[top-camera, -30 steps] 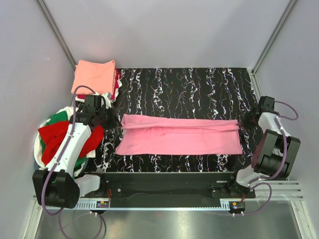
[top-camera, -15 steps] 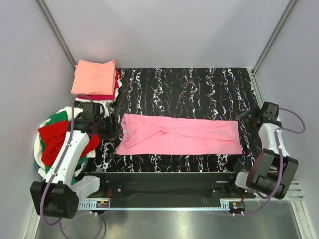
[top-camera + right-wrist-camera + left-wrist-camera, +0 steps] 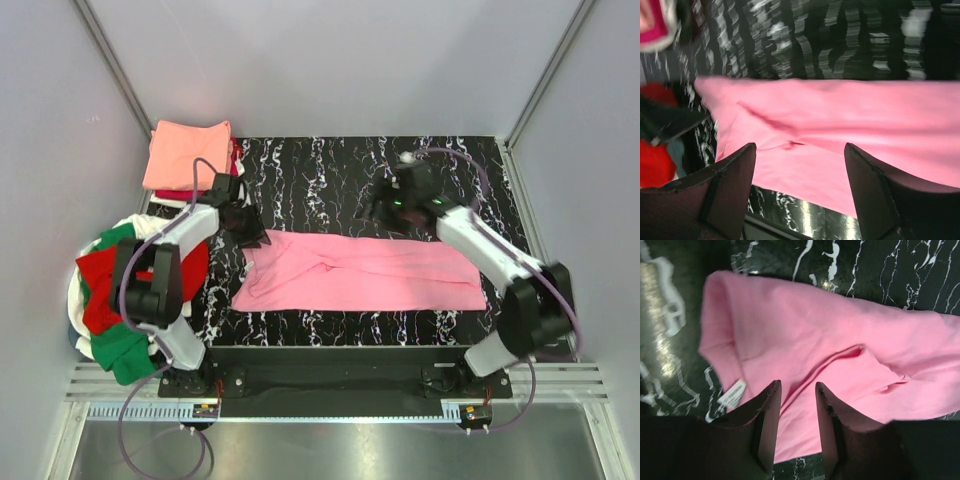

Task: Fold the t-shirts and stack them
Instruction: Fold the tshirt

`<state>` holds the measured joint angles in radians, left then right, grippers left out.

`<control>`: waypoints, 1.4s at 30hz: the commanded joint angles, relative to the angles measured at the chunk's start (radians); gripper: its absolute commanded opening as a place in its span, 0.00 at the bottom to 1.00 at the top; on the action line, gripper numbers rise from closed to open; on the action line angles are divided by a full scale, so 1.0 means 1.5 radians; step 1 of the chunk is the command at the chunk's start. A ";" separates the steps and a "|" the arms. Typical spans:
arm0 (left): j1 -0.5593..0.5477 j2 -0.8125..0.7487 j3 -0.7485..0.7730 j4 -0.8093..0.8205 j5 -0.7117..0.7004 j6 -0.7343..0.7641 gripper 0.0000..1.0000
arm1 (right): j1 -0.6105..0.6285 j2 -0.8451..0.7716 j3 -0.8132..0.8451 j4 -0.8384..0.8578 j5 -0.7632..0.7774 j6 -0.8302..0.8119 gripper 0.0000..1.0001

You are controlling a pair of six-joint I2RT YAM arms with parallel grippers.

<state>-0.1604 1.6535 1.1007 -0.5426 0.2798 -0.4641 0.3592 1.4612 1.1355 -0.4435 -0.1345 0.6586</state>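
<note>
The black, white-veined counter [image 3: 400, 170] carries a pink t-shirt [image 3: 370, 275] folded into a long strip. A salmon-topped stack [image 3: 188, 155] sits beyond the shirt's left end.

- The long bubblegum-pink cloth t-shirt [image 3: 840, 355] runs off the right edge of the left wrist view. Its near part lies behind the dark fingers [image 3: 767, 425] of the left gripper [image 3: 797, 385].
- The print on the small white neck label [image 3: 731, 392] at its left end is too small to read.
- The right wrist view is smeared. Beyond the pink shirt, the black white-veined marbled tabletop [image 3: 840, 45] shows only as streaks.
- Far-left of the pink shirt, the folded salmon-orange tee [image 3: 188, 153] covers its stack; only red and white edges peek out beneath.
- Left of the pink shirt, the left arm [image 3: 185, 228] crosses the loose heap of red, green and white tees [image 3: 100, 300], hiding part of it.
</note>
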 commanded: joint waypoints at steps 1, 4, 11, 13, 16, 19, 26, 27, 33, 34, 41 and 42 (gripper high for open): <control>-0.023 0.053 0.059 0.060 0.003 -0.019 0.38 | 0.123 0.137 0.158 -0.038 -0.016 -0.068 0.77; -0.024 0.086 0.063 0.062 -0.019 -0.019 0.36 | 0.180 0.249 0.278 -0.065 -0.040 -0.102 0.75; -0.022 0.141 0.058 0.041 -0.062 -0.023 0.34 | 0.247 0.493 0.569 -0.216 -0.050 -0.170 0.74; -0.021 0.148 0.056 0.034 -0.073 -0.025 0.34 | 0.256 0.538 0.607 -0.231 -0.050 -0.174 0.74; -0.015 0.161 0.053 0.028 -0.074 -0.027 0.34 | 0.269 0.566 0.614 -0.222 -0.049 -0.177 0.73; -0.008 0.164 0.045 0.031 -0.074 -0.032 0.34 | 0.271 0.582 0.611 -0.216 -0.045 -0.181 0.72; -0.006 0.164 0.042 0.036 -0.063 -0.030 0.34 | 0.274 0.609 0.626 -0.202 -0.056 -0.186 0.65; -0.006 0.164 0.042 0.035 -0.064 -0.031 0.34 | 0.275 0.612 0.630 -0.205 -0.051 -0.186 0.63; -0.005 0.166 0.042 0.031 -0.067 -0.029 0.34 | 0.285 0.603 0.633 -0.209 -0.029 -0.194 0.38; -0.005 0.167 0.042 0.030 -0.067 -0.029 0.33 | 0.286 0.600 0.629 -0.211 -0.029 -0.198 0.32; -0.001 0.168 0.054 0.023 -0.065 -0.030 0.33 | 0.291 0.566 0.573 -0.205 -0.029 -0.214 0.00; -0.001 0.168 0.055 0.020 -0.064 -0.030 0.33 | 0.293 0.546 0.562 -0.203 -0.026 -0.217 0.00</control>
<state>-0.1764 1.8595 1.1725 -0.4999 0.2443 -0.5251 0.7830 2.3676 2.0129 -0.7486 -0.1925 0.3595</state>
